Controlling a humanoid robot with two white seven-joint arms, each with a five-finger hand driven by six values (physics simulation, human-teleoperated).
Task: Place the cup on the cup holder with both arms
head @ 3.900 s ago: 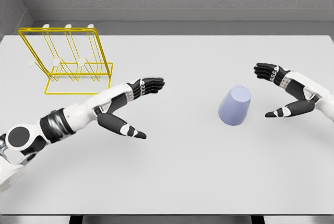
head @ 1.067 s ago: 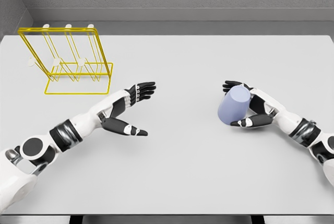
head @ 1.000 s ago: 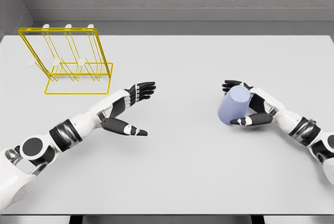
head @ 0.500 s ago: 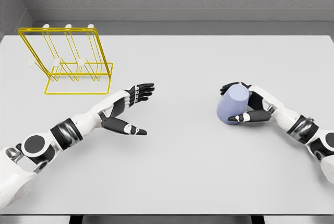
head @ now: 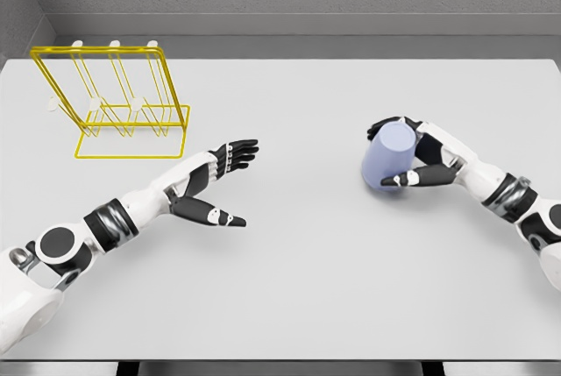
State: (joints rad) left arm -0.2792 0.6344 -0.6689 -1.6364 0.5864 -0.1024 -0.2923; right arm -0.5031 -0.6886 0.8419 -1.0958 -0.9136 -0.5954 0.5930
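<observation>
The pale blue cup [head: 387, 158] is tilted at the right of the white table [head: 298, 288], its closed base facing up towards me. My right hand [head: 412, 152] wraps it from the right, fingers behind the top and thumb across its lower front. The yellow wire cup holder [head: 112, 100] stands at the far left, with white-tipped pegs. My left hand [head: 219, 179] hovers left of the table's middle, fingers spread and holding nothing, well apart from both cup and holder.
A grey wall runs along the back of the table. The table's front edge lies at the bottom of the view, with dark floor below it.
My right hand has closed round the cup and the cup has risen and shifted slightly up in the picture. My left hand has barely moved.
</observation>
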